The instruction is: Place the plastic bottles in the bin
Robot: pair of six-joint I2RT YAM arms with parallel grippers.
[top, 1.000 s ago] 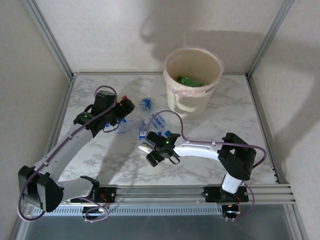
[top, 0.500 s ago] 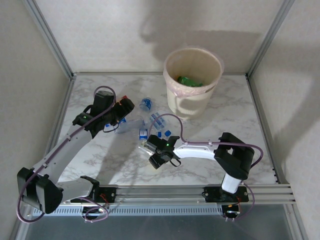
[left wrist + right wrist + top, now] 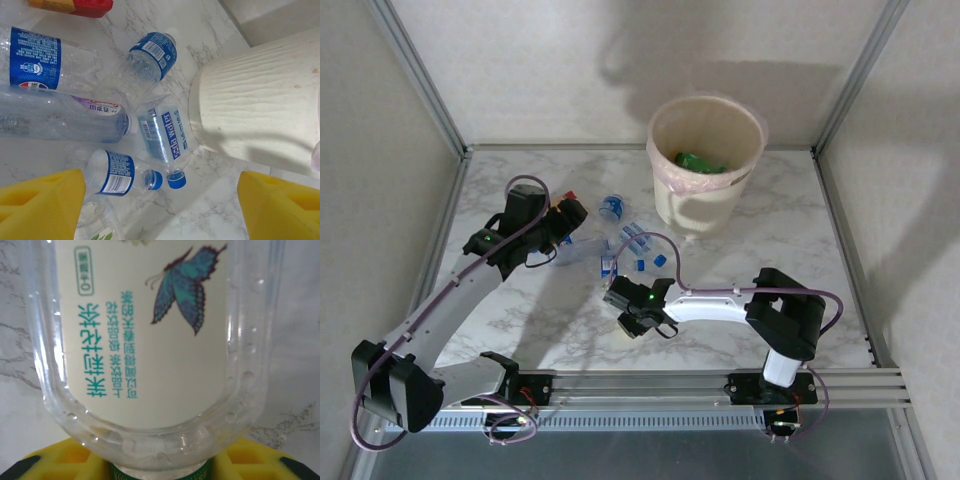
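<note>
Clamps the right hand [image 3: 160, 462] on a butterfly-label bottle [image 3: 150, 340] stretching toward 12 o'clock. Holds the left hand [image 3: 160, 202] wide open above blue-label bottles [image 3: 162, 135] on the bench [image 3: 215, 210], bin [image 3: 250, 100] at 2 o'clock.

Bin [image 3: 705, 205]: round, cream, ribbed wall, wider at the rim, pinkish liner folded over the rim; upright at 12–1 o'clock on the table [image 3: 520, 300]. Green bottles [image 3: 698, 162] lie inside. Loose bottles, clear and crushed, lie flat at the bin's 7–8 o'clock. Soda-water bottle [image 3: 165, 135]: blue cap toward 6 o'clock, just beside the bin wall. Blue-label bottle [image 3: 150, 52] at its 12 o'clock. Small blue-capped bottle [image 3: 120, 172] at its 8 o'clock, the two caps close together. Purple-label bottle [image 3: 65, 117] and wide blue-label bottle [image 3: 35, 52] at 9–10 o'clock. Red-and-orange packet [image 3: 75, 5] is cut by the frame edge. Butterfly-label bottle [image 3: 150, 340]: clear, cream label, teal butterfly, green cap.
</note>
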